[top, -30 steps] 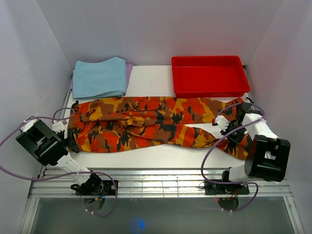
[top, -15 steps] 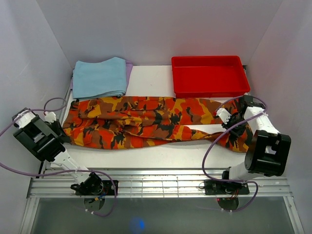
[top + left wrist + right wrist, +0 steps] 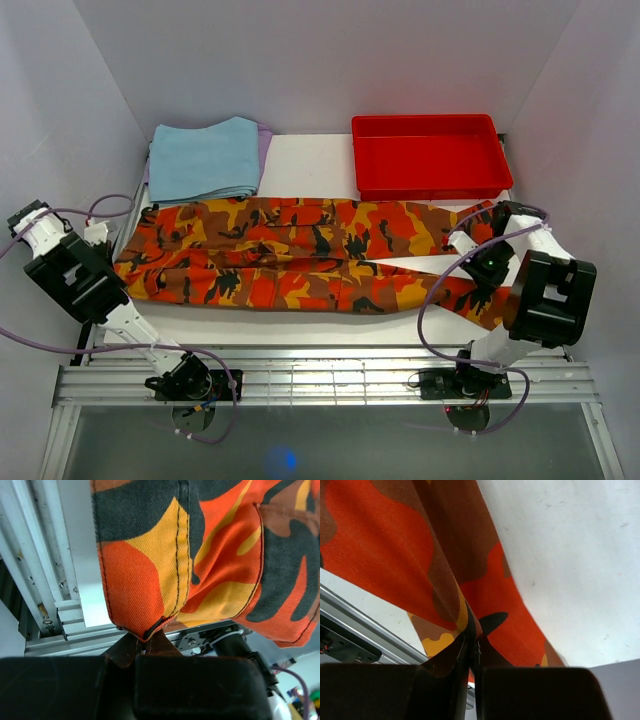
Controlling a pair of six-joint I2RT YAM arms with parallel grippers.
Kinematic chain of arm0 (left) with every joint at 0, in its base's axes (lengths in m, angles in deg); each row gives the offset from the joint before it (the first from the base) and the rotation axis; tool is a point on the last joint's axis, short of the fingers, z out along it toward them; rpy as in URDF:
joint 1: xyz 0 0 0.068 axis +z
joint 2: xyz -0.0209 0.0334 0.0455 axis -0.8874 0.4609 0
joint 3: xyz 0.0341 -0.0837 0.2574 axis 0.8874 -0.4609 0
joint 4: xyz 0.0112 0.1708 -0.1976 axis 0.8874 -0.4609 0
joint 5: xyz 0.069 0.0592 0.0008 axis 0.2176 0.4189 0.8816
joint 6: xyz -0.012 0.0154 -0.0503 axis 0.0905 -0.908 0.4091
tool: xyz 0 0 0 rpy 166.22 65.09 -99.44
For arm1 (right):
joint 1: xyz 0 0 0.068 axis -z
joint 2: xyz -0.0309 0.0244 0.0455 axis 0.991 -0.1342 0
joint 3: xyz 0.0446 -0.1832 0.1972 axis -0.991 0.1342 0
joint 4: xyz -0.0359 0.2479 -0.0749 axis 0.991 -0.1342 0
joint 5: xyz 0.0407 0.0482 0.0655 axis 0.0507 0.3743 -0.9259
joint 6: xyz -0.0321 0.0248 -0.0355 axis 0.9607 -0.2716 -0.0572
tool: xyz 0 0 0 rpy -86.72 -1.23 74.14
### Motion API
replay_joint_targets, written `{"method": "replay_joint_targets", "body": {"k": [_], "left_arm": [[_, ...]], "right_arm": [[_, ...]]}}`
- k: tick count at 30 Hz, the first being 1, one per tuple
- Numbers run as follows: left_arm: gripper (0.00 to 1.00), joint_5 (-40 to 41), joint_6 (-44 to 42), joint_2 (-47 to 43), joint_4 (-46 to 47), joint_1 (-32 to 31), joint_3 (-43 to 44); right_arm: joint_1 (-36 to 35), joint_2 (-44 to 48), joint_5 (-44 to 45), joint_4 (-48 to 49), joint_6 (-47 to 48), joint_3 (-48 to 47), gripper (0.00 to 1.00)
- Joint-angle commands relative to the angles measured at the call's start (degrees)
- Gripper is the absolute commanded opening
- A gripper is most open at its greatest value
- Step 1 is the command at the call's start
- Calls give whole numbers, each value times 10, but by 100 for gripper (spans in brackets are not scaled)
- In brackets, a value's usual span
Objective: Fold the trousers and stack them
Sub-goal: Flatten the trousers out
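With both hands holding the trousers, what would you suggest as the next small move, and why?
Probably lower the stretched near edge and let go with both hands, to lay the trousers flat. Both hands are shut on opposite ends, and the cloth lies stretched full length, not yet folded, so laying it flat comes before a first fold.

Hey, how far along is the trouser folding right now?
Early on. Done: the trousers lie stretched out across the table, wide end to the left and legs to the right. In hand: the left fingers are shut on a corner of the wide end, and the right fingers are shut on a leg end. Remaining: no fold is made yet, the legs lie side by side, and nothing is stacked.
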Motion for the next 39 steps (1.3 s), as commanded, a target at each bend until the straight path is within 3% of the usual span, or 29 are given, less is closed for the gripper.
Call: {"method": "replay_joint_targets", "body": {"k": [1, 7, 8, 9, 10, 11, 12, 14, 15, 17, 21, 25, 31, 33, 36, 39], "left_arm": [[0, 90, -58, 0, 53, 16, -18], [0, 119, -120, -64, 123, 17, -157], [8, 119, -120, -76, 138, 17, -164], [19, 118, -120, -80, 137, 17, -166], [46, 97, -114, -82, 134, 17, -158], [54, 84, -108, -87, 130, 17, -150], [63, 42, -106, -90, 116, 16, -130], [86, 3, -103, -103, 109, 17, -107], [88, -17, -101, -108, 106, 17, -97], [89, -68, -94, -115, 98, 16, -63], [89, -124, -76, -133, 97, 3, -52], [89, -141, -44, -140, 114, -36, -97], [89, -150, 19, -149, 171, -93, -170], [89, -151, 31, -146, 181, -103, -177], [88, -157, 59, -131, 195, -105, -178], [88, -159, 92, -112, 211, -105, -167]], "right_arm": [[16, -33, 103, -2, 67, 2, 8], [7, -56, 94, 5, 41, 3, 12], [2, -53, 93, 15, 38, 4, 15], [-11, -54, 91, 32, 32, 2, 25], [-19, -58, 88, 40, 16, -4, 33], [-26, -61, 82, 45, 6, -11, 40], [-42, -73, 71, 48, -16, -35, 53], [-62, -83, 60, 50, -41, -65, 65], [-68, -89, 50, 47, -51, -81, 82], [-75, -102, 44, 37, -82, -132, 96], [-70, -96, 38, -4, -102, -191, 98], [-38, -45, 37, -80, -86, -175, 98], [81, 11, 41, -111, -61, -103, 94], [124, 13, 33, -119, -66, -105, 99], [153, 16, 3, -103, -90, -97, 87], [153, 7, -17, -63, -163, -70, 81]]}}
